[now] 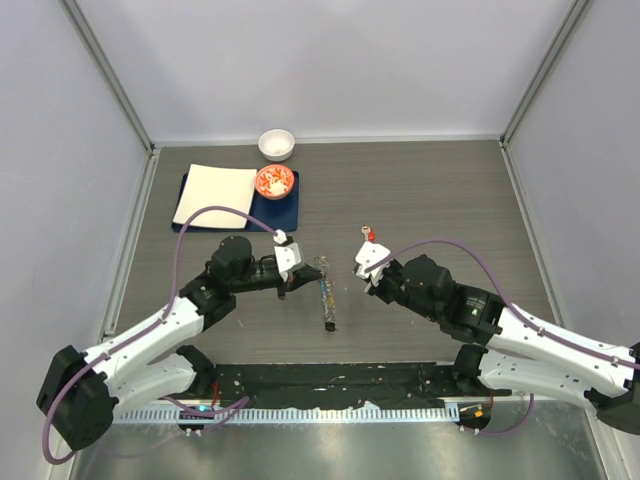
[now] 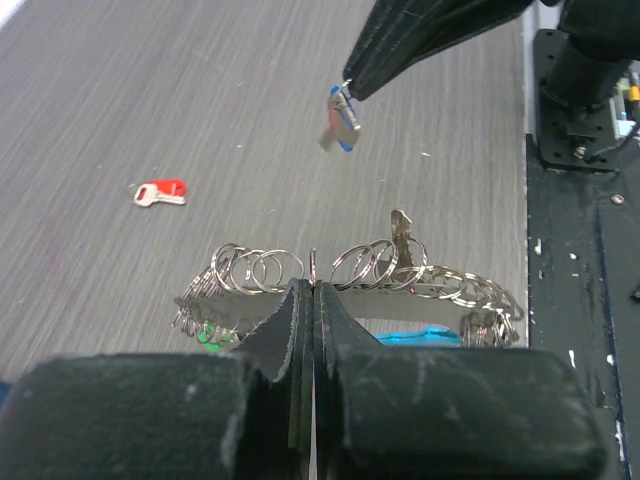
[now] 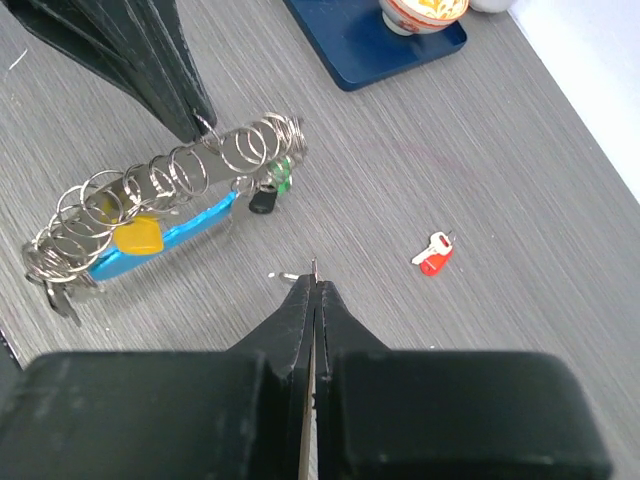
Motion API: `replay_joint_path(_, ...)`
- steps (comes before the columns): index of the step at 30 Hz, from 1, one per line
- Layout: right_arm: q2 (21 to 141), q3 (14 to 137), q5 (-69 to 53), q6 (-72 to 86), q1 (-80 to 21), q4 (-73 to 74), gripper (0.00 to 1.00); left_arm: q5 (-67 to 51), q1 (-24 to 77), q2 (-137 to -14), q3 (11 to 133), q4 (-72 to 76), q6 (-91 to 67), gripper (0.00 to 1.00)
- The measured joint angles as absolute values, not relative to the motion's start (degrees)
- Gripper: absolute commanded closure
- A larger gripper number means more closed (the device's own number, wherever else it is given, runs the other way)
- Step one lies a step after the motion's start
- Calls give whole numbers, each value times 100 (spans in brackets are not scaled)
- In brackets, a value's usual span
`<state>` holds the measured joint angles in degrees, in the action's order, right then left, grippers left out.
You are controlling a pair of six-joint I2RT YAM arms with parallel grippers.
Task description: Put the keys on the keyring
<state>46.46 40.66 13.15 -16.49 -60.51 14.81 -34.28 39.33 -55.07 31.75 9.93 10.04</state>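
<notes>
The left fingers (image 2: 313,288) are pressed fully together on one thin loop of the keyring (image 2: 345,285). Its row of rings, blue strip & green tag spread sideways just past the tips. The bunch is held up well clear of the bench (image 1: 450,190). The right fingers (image 3: 313,292) are also closed tight, pinching the blue key (image 2: 342,118), part of it poking out past the tips. From the left wrist it sits up & beyond the left fingers, apart from the rings, nothing threaded yet. The red key (image 3: 435,253) lies flat on the bench, right of the right fingers & a bit ahead.

Risks, as I judge them:
- The hold on the blue key is tiny & edge-on, so a push against a coil could twist it or pop it out.
- The key's hole is too small to see, so a misaligned approach would just shove the bunch.
- The left fingers hold 1 loop only, so the ring may swivel under side load
</notes>
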Motion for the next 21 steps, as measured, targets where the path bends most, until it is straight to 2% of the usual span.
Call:
replay_joint_path(11,4792,4362,703,-2231,-6051,1743,99,-4528,3940,-5964,3190,1721,1262,100)
replay_joint_path(21,4842,4362,-21,-2281,-6051,1776,99,-4742,4042,-6001,3192,2134,1245,100)
